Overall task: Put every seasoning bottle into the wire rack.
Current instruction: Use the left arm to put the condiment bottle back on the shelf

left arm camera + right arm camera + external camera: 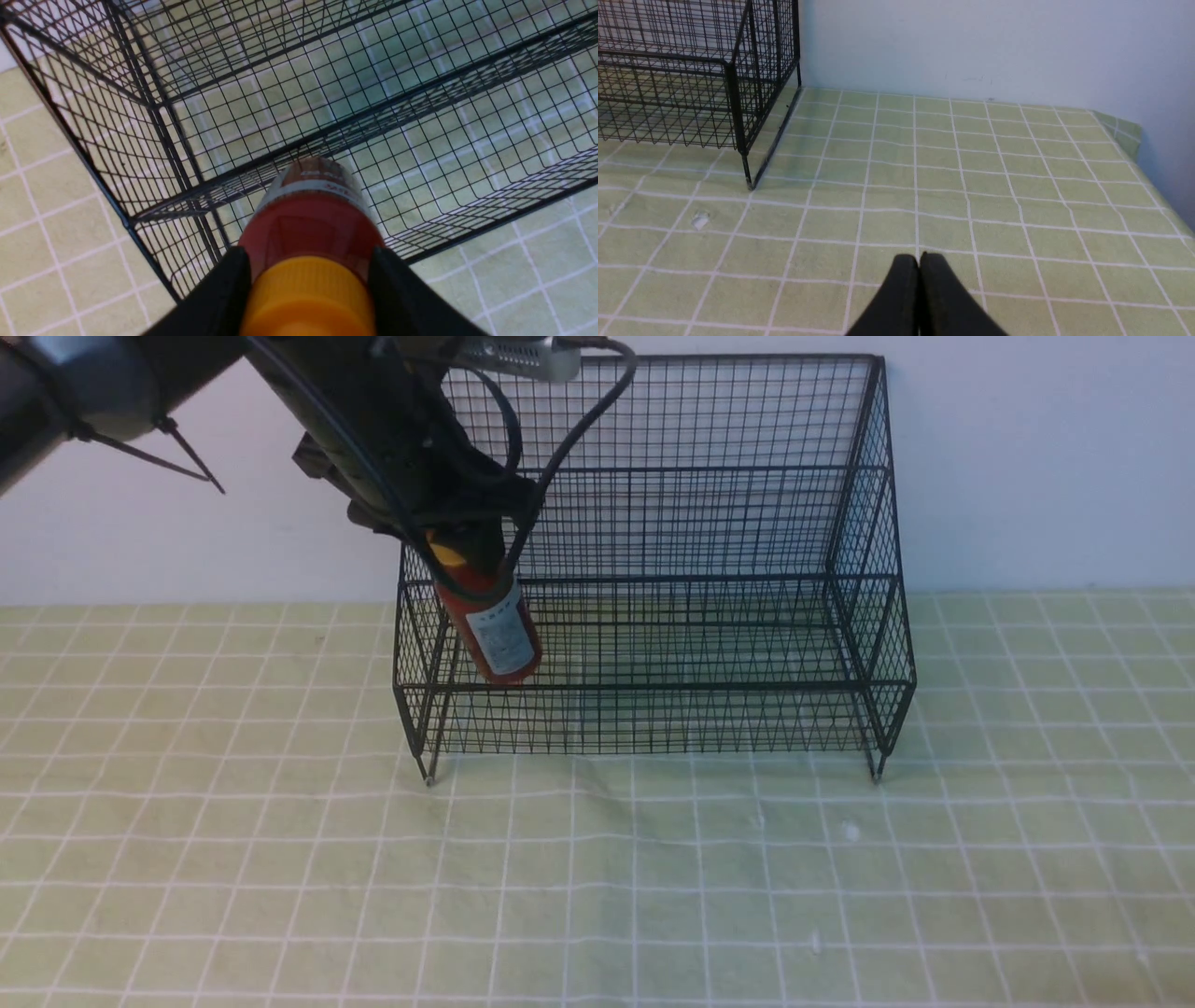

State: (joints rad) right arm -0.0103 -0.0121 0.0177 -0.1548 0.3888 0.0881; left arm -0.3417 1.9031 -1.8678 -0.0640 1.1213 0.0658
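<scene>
Reddish-brown sauce shows through the clear plastic of the seasoning bottle [481, 616], which we see gripped between the fingers of our left gripper [464, 539]. We have the claw closed around its yellow-orange cap [309, 296], with one finger on either side. We hold the bottle tilted, its cap end up toward our left arm [373, 420] and its base lower and further to the right in the front view. We can make out a white label [502, 633] on its side, with dark print too small for us to read.

We have the bottle at the left end of the wire rack [653, 686], near the mesh side there. Its base shows close to the rack's front bars, and we cannot tell whether it touches the mesh.

We see the rack's black mesh standing on short feet, its tall grid back toward the pale wall [1046, 457]. Under it we find a light green tablecloth [653, 877] crossed by white lines.

Our right gripper [920, 263] shows in its own wrist view, fingertips together and nothing between them. We have it apart from the rack, over the cloth.
</scene>
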